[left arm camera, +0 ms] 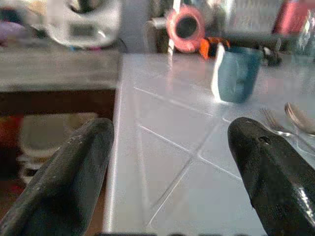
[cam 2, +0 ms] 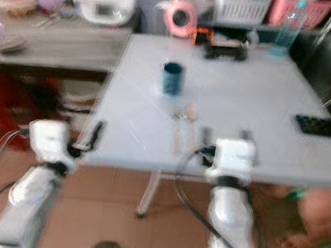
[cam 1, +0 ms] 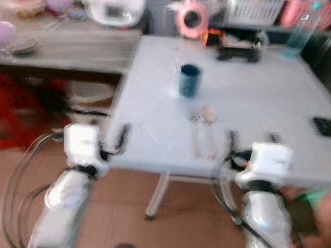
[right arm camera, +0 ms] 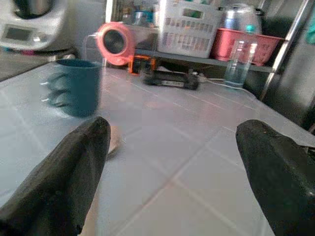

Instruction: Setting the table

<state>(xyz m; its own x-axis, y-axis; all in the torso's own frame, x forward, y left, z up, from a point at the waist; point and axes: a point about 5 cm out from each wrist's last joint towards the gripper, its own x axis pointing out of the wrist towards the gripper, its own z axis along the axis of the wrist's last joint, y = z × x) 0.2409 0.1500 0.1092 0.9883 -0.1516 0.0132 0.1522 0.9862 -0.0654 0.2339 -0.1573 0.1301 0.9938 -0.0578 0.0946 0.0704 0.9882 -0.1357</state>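
The right gripper (right arm camera: 172, 167), black fingers spread wide and empty, hovers at the near edge of the white tiled table (cam 1: 260, 97). The left gripper (left arm camera: 170, 172), equally spread and empty, hangs at the table's near-left corner. A dark blue cup (cam 1: 189, 80) stands upright at about eleven o'clock from the right gripper. A metal fork (cam 1: 195, 132) and a spoon (cam 1: 209, 128) lie side by side just ahead, between cup and edge. A clear plastic bottle (cam 1: 295, 36) stands at one o'clock, far side.

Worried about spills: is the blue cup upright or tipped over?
Upright. The blue cup stands on its base on the white table, mouth facing up; its contents cannot be seen.
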